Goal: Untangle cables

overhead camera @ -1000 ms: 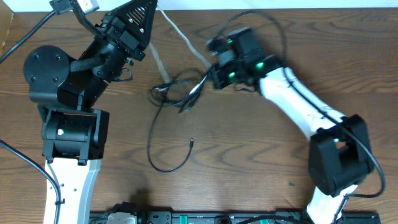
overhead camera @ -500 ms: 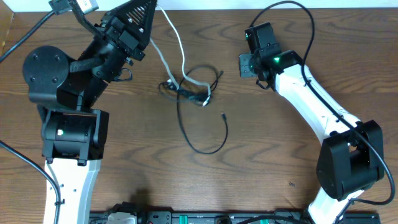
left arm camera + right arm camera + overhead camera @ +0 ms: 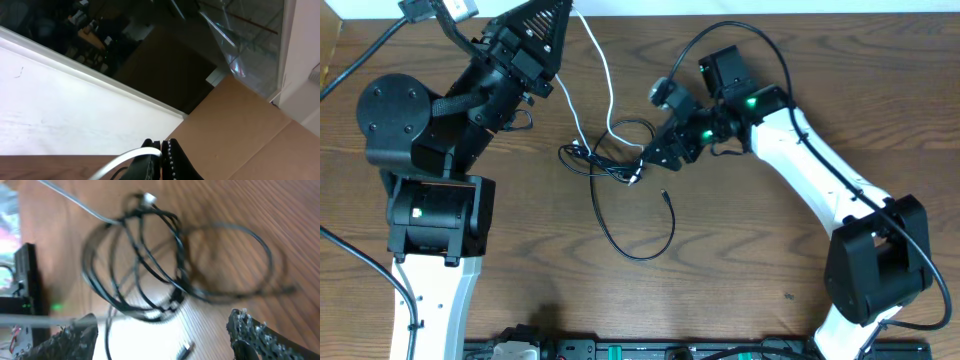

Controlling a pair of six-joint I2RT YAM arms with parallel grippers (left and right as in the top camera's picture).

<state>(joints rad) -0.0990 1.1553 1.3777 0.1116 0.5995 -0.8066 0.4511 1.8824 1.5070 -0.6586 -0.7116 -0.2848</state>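
Nearest the arm bases, on the table (image 3: 750, 275), one black cord trails out of the tangle (image 3: 610, 158) in a wide, loose loop. Its plug (image 3: 665, 195) lies just right of the tangle's near side. The tangle itself is several black cables (image 3: 150, 275) coiled over one another, with the white cable (image 3: 610, 90) threaded in at the far side.

Just right of the tangle, at its edge, hangs the right gripper (image 3: 652, 158). Whether it touches the coils I cannot tell. Its wrist view shows the jaws spread wide, the coils lying on the wood beyond them and nothing pinched between.

Beyond the tangle the white cable runs away and curves left into the left gripper (image 3: 565, 14). That claw is closed tight on the white cable: in its wrist view the cord comes out from between the pressed-together fingers (image 3: 176, 162).

Farther still from the tangle, past the left gripper, stand brown cardboard (image 3: 240, 125) and a white surface (image 3: 60, 105).
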